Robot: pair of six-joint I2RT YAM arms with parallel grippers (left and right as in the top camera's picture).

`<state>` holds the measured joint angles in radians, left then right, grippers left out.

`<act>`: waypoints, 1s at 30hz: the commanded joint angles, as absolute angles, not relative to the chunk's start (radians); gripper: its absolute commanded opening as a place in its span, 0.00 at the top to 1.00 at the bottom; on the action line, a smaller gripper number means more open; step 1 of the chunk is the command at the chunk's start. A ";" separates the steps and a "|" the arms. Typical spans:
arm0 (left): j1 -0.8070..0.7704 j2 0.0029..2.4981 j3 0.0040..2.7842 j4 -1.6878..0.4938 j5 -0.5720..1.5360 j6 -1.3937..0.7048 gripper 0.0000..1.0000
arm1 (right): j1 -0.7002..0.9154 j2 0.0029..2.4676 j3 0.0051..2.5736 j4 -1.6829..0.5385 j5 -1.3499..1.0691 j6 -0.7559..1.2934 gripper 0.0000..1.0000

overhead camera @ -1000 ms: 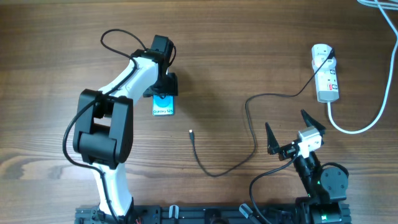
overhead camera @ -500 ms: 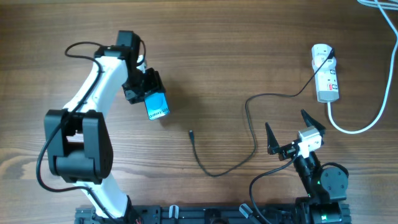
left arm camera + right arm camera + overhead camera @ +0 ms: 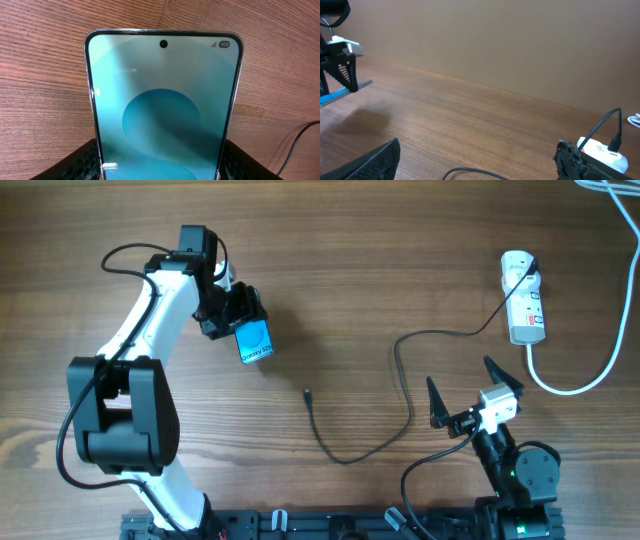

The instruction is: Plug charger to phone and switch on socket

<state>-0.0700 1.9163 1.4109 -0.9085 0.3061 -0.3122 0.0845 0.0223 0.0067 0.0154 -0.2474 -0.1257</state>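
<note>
We list the phone (image 3: 256, 342), clamped in the left gripper (image 3: 243, 328) and held aloft well apart from the charger tip (image 3: 307, 393), probably to present its port; right gripper (image 3: 458, 372), gaping and empty, farther from that tip; socket (image 3: 524, 298) farthest.

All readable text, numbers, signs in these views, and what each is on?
"100": in a dark pill at the top right of the phone screen, beside signal bars, left wrist view.
"Galaxy S25": white band on the phone, overhead view; tiny, only just legible.
Socket: small printed marks, some of them red, too small to read.
Right wrist view: no legible text.
</note>
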 commanded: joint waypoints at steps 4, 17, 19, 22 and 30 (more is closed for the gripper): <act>-0.070 1.893 1.410 -0.906 0.332 -0.292 0.37 | 0.088 0.018 0.005 0.013 -0.173 -0.344 0.00; -0.071 1.893 1.410 -0.905 0.332 -0.265 0.37 | 0.088 0.018 0.005 0.035 -0.500 -0.337 0.00; -0.071 1.893 1.410 -0.905 0.332 -0.265 0.37 | 0.088 0.018 0.005 0.035 -0.701 -0.281 0.00; -0.071 1.893 1.410 -0.905 0.332 -0.265 0.37 | 0.088 0.018 0.005 0.042 -0.937 -0.278 0.00; -0.071 1.893 1.410 -0.906 0.332 -0.265 0.37 | 0.088 0.018 0.006 0.082 -0.785 -0.094 0.00</act>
